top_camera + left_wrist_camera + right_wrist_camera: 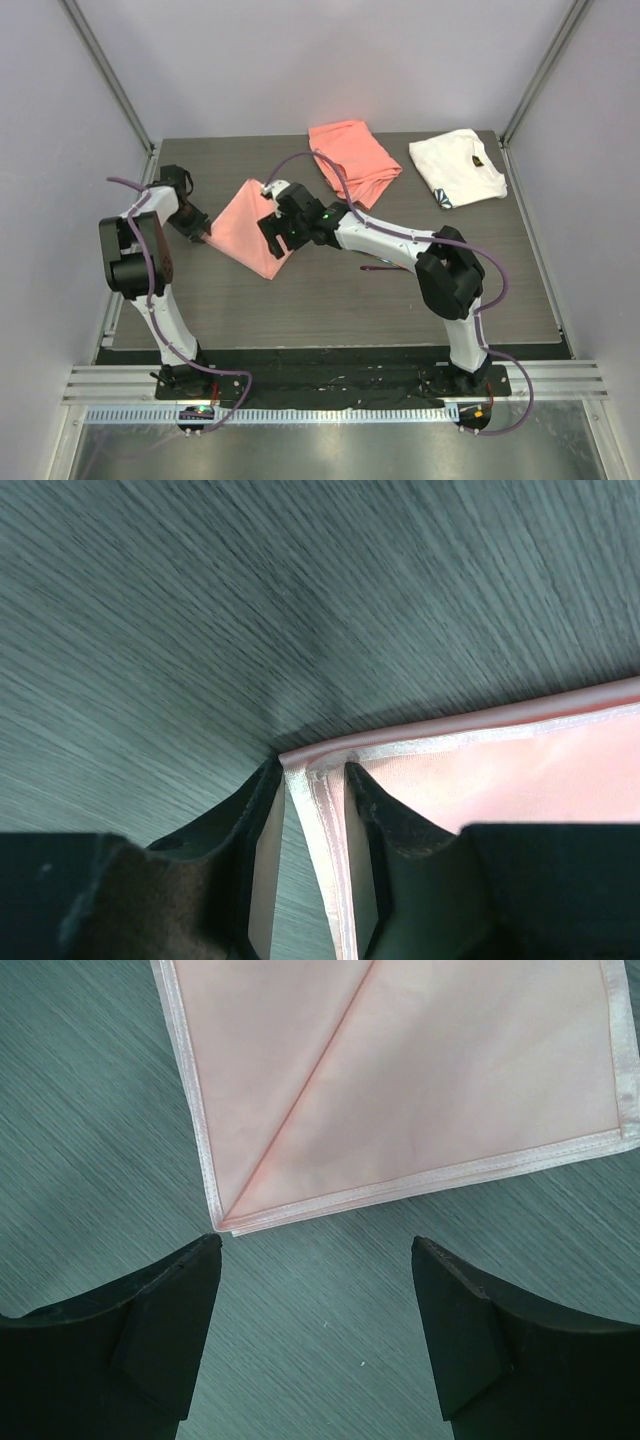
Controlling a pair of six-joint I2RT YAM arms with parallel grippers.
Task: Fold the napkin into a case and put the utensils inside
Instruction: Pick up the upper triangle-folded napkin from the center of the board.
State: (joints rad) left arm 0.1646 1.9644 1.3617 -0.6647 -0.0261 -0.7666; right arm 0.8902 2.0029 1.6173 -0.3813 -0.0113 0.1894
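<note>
The pale-pink napkin (250,226) lies folded on the dark wood table, its diagonal crease showing in the right wrist view (330,1090). My left gripper (203,236) stands at its left corner. In the left wrist view the hemmed corner (322,810) runs between the narrowed left gripper (310,770) jaws, with a sliver of table still showing beside the hem. My right gripper (273,236) hovers over the napkin's near right part. It is wide open (317,1250), its left fingertip (200,1260) just short of a napkin corner. A slim dark piece (384,267), perhaps one of the utensils, lies under the right forearm.
A thicker coral-orange cloth (352,160) lies at the back centre, with the right arm's cable across it. A white cloth with a dark mark (457,168) sits at the back right. Grey walls enclose the table (330,310) on three sides.
</note>
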